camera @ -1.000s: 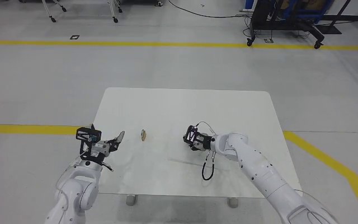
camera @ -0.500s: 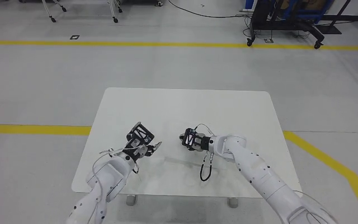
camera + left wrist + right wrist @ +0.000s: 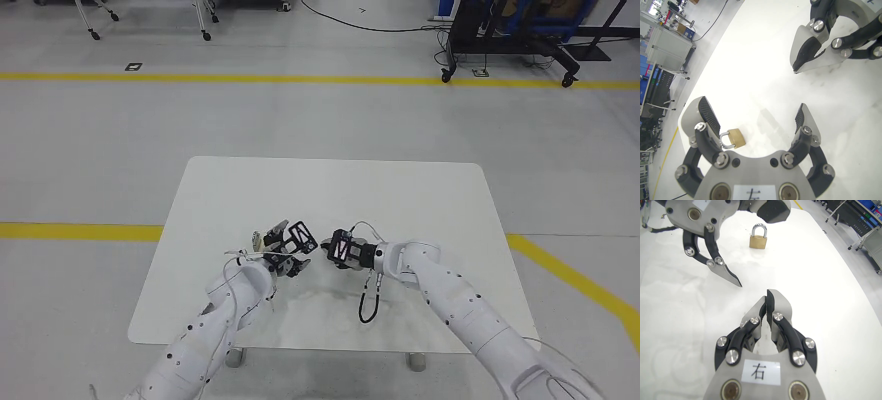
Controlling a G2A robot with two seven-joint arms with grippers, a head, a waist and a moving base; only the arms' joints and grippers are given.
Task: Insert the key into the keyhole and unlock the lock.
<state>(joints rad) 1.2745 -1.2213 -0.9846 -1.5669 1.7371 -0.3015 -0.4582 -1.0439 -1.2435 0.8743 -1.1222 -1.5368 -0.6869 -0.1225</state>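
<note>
My left gripper has swung in from the left edge of the table. It now hangs wide open, one finger just beside the brass padlock on the left part of the table. My right gripper stays pinched closed nearby, facing it.

The left arm and the right arm are smooth, round and white. A thin black cable hangs in a loop off the right arm. The left tool and the right tool look the same. Each has a grey metal plate, black curved links and shiny round screws. The fingers are silver with black ribbed pads. Each plate has a white sticker with a black hand-drawn mark.
</note>
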